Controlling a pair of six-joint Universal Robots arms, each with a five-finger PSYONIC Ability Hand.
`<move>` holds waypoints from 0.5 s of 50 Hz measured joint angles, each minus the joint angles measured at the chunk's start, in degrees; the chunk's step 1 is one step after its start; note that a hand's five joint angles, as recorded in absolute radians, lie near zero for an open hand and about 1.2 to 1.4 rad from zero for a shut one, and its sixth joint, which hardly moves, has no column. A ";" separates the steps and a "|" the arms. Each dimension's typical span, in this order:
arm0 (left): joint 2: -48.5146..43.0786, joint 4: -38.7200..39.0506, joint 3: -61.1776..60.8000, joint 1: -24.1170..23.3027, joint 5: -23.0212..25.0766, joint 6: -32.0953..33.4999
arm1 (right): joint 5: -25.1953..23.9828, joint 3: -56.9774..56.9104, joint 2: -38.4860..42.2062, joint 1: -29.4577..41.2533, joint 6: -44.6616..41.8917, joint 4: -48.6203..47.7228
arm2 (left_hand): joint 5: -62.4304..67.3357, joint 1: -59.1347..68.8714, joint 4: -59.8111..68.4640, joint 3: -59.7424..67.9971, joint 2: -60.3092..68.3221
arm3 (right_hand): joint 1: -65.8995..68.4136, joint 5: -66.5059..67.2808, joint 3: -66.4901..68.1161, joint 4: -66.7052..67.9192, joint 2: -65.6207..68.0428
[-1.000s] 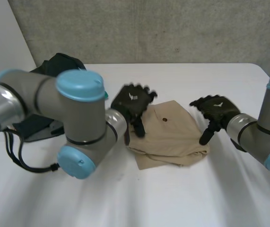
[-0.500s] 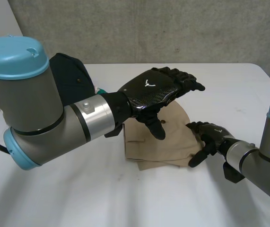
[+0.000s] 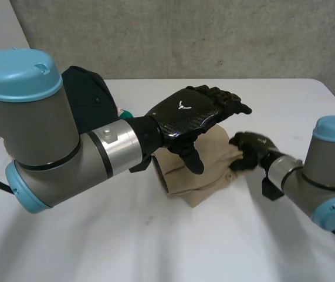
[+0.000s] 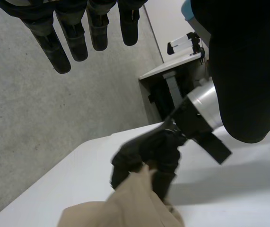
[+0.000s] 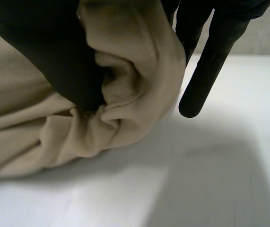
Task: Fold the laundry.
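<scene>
On the table (image 3: 155, 247) we see the tan cloth (image 3: 205, 179) lying mid-table and bunched. Its long axis runs left to right, with the gathered end pointing right. Our right hand (image 3: 248, 150) is clamped on that end, thumb against fingers. Our left hand (image 3: 188, 114) hovers above the cloth, fingers straight and spread. Far left lies a dark garment (image 3: 88, 97).

Near side of the table (image 3: 173, 247) lies bare and passable; tan cloth (image 3: 211, 175) blocks the middle; dark garment (image 3: 91, 94) crowds the far-left corner.
</scene>
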 measured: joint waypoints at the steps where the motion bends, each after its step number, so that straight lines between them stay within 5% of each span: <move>1: 0.01 0.02 0.05 0.00 0.00 0.00 | 0.06 -0.84 0.23 -0.05 0.49 -0.25 | 0.00 0.00 0.00 0.00 0.00 | 0.00 0.00 0.00 0.02 0.00; 16: 0.08 0.08 1.74 -0.26 -1.84 -0.02 | 12.84 -32.65 18.14 -13.75 2.81 1.09 | 0.00 0.00 0.00 0.00 0.00 | 2.24 -0.02 0.00 0.19 0.00; 25: 0.40 0.12 2.89 -1.38 -2.73 -0.11 | 15.90 -53.92 30.87 -21.62 2.65 8.27 | 0.00 0.00 0.00 0.00 0.00 | 2.24 -0.02 0.35 0.19 0.51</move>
